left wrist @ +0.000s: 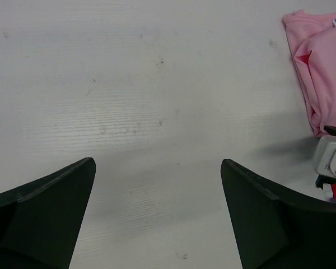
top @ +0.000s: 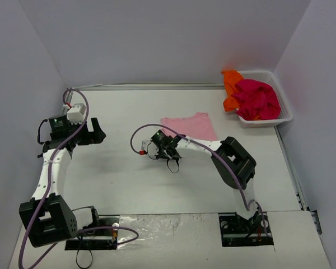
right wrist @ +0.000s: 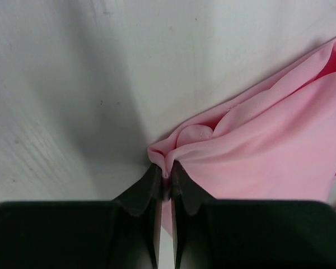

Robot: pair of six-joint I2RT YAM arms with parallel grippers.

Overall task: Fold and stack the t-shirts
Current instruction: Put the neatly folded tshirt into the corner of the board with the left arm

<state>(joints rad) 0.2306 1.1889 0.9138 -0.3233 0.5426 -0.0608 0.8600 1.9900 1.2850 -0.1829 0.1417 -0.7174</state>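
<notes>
White table fills the frame; mesh basket upper right holds magenta t-shirt and orange t-shirt; pink t-shirt lies partly folded just above centre; right gripper is pinched on its lower-left fold, possibly both layers; lift low, carry the fold straight across, keep edges aligned; left gripper is spread wide over bare table, holding nothing.

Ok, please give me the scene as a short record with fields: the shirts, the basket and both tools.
pink shirt: lies on the table, near the middle
right tool: shut on a corner of the pink shirt
left tool: open, empty, over bare table
red shirt: crumpled in the basket
orange shirt: draped over the basket's left edge
basket: far right corner
</notes>
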